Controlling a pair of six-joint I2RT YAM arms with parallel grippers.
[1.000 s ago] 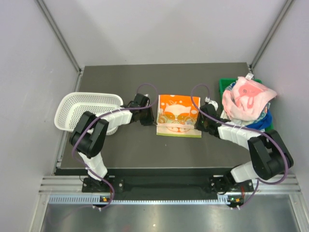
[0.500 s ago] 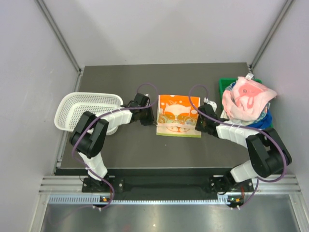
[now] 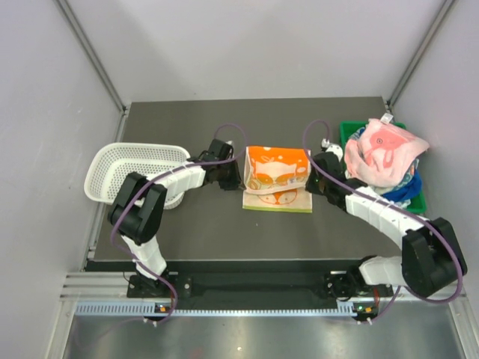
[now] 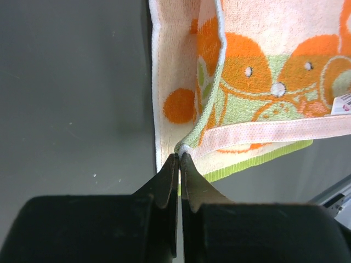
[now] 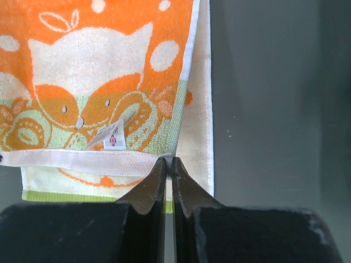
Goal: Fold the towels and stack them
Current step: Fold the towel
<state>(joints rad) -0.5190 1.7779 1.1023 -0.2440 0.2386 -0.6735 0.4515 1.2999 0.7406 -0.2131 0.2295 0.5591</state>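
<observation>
My left tool (image 4: 179, 156) and my right tool (image 5: 169, 160) are each clenched on a near corner of the orange towel (image 3: 275, 176), which lies in the middle of the desk (image 3: 187, 224) with its pinched hem raised. It is soft, light terry and will sag between my grips, so the corners are the right hold. I seem to pinch a single layer, though the view is tight.

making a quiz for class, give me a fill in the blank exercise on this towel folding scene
Both the left gripper and the right gripper are shut on the ____ towel.
The white basket stands on the ____ side of the table.
The top towel of the pile in the green bin is ____.
Missing words: orange; left; pink.
</observation>
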